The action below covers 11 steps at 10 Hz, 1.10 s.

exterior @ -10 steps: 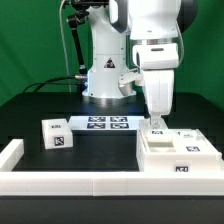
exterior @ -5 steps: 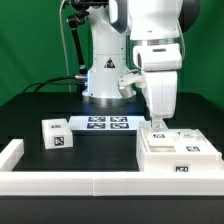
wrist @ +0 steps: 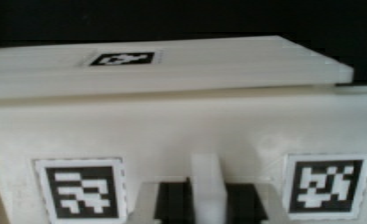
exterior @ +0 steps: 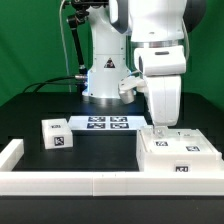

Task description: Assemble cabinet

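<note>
- Finger state: my gripper (wrist: 201, 205) is down on the cabinet body (exterior: 178, 152). In the wrist view my two dark fingers (wrist: 169, 203) stand close together, one on each side of a thin white upright rib. I cannot tell whether they are clamped on it.
- Position of the task part: the cabinet body is directly beneath and ahead of my fingers. One tag lies on each side of them. A raised slab carrying a third tag lies beyond them.
- Change: over the last second my gripper (exterior: 161, 127) has shifted mainly toward the exterior view's front. The top of the body now looks flatter beside my fingers. Its lower outline has barely moved.
- Unchanged: the small tagged block (exterior: 57, 135) is well apart from my fingers, toward the exterior view's left. The marker board (exterior: 108, 124) lies between that block and my fingers.
- Meaning for the task, as a judgement: the shift looks like sliding a tagged panel along the body. The block is not yet joined, but assembly appears to be well advanced.
</note>
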Tool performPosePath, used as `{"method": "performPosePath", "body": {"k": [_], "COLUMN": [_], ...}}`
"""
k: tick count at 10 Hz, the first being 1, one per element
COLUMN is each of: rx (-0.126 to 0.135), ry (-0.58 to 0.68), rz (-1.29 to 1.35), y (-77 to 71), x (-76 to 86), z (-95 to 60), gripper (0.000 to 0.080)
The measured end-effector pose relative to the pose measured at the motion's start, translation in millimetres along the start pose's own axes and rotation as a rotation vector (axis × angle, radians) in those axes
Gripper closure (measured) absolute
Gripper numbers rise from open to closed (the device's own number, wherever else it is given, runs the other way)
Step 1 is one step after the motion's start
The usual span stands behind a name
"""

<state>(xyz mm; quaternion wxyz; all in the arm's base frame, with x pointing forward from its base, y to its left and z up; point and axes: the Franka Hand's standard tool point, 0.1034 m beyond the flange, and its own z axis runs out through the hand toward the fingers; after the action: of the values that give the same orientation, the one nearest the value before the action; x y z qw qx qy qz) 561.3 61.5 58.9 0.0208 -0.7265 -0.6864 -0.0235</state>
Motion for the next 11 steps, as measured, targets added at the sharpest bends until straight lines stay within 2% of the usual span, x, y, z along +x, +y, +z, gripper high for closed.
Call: {"method": "performPosePath", "body": {"k": [6,11], "rx": [0.004,-0.005], "ry": [0.001,0.003], "rz": [-0.007,-0.017], "y": [12.5,14.3], "x": [0.3,0.5], "z": [0.1,-0.6], "gripper": [0.0731,0.0731]}}
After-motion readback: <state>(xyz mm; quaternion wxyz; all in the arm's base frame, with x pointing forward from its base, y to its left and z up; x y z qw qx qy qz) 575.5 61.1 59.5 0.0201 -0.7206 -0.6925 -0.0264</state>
